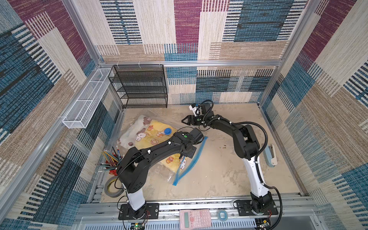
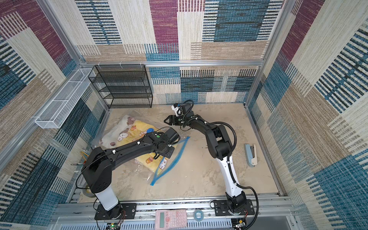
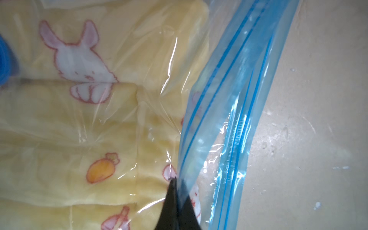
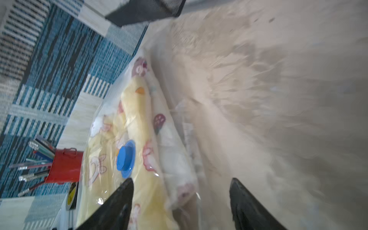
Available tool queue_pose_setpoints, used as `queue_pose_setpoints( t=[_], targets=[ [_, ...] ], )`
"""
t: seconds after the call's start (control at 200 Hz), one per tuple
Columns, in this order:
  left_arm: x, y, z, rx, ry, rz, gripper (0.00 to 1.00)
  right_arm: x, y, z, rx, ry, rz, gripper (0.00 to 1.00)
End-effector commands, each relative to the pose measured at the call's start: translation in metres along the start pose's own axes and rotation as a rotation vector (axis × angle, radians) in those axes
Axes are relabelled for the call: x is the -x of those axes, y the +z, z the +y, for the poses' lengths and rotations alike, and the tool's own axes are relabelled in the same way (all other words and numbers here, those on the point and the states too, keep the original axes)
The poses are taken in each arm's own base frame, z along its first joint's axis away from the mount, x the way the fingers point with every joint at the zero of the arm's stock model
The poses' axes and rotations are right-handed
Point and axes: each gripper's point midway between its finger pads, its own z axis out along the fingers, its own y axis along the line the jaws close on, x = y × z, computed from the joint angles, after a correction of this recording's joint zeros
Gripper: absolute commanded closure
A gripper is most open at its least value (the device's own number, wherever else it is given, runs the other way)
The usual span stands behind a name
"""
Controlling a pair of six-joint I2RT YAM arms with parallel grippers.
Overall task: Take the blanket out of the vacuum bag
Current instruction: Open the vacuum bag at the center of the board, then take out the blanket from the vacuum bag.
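The left claw (image 3: 174,182) is clamped fully closed below its wrist; the right claw (image 4: 182,180), well apart from it, stands spread wide.

The vacuum bag (image 3: 169,65) is seen as clear, glossy, crinkled plastic (its zip strip (image 3: 229,111) a translucent blue). The blanket (image 3: 59,129) inside is read as soft, matt cloth, possibly fleece. The worktop (image 3: 308,119) is shown matt and mottled, the valve cap (image 4: 125,157) as smooth plastic.

Beige tabletop (image 1: 219,175) open centre-right and near; obstructions: clear plastic vacuum bag (image 1: 143,129) left-centre, black mesh shelf rack (image 1: 139,85) far left, pale-blue stapler (image 2: 250,154) right.
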Motion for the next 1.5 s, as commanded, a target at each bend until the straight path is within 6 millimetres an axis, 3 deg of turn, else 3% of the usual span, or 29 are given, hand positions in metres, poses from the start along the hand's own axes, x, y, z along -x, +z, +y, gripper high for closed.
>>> queue_pose_setpoints(
  t=[0.0, 0.13, 0.255, 0.381, 0.511, 0.591, 0.706, 0.786, 0.927, 1.082, 1.292, 1.498],
  targets=[
    [0.009, -0.009, 0.0, -0.087, -0.108, 0.004, 1.0, 0.034, -0.053, -0.009, -0.022, 0.055, -0.155, 0.24],
    [0.018, -0.02, 0.006, -0.096, -0.142, 0.02, 1.0, 0.023, -0.114, -0.016, -0.053, 0.087, -0.243, 0.24],
    [0.029, -0.028, 0.015, -0.123, -0.186, 0.025, 1.0, -0.013, -0.15, -0.017, -0.078, 0.129, -0.294, 0.26],
    [0.042, -0.027, 0.026, -0.147, -0.246, -0.006, 1.0, -0.049, -0.168, -0.013, -0.071, 0.181, -0.326, 0.29],
    [0.051, -0.016, 0.027, -0.138, -0.25, -0.041, 1.0, -0.083, -0.17, 0.003, 0.031, 0.233, -0.295, 0.34],
    [0.05, -0.005, 0.027, -0.159, -0.301, -0.018, 1.0, -0.099, -0.167, 0.016, 0.067, 0.225, -0.273, 0.36],
    [0.055, 0.003, 0.027, -0.181, -0.342, -0.017, 1.0, -0.107, -0.162, 0.037, 0.086, 0.199, -0.279, 0.4],
    [0.055, 0.005, 0.029, -0.176, -0.366, -0.036, 1.0, -0.115, -0.148, 0.054, 0.119, 0.196, -0.242, 0.42],
    [0.053, 0.006, 0.026, -0.202, -0.402, -0.052, 1.0, -0.129, -0.118, 0.065, 0.159, 0.265, -0.182, 0.47],
    [0.057, -0.002, 0.028, -0.212, -0.433, -0.082, 1.0, -0.137, -0.085, 0.064, 0.199, 0.358, -0.122, 0.53],
    [0.059, -0.011, 0.035, -0.199, -0.442, -0.148, 1.0, -0.145, -0.049, 0.06, 0.207, 0.398, -0.068, 0.52],
    [0.059, -0.009, 0.039, -0.192, -0.438, -0.166, 1.0, -0.152, -0.034, 0.044, 0.158, 0.434, -0.075, 0.48]
  ],
)
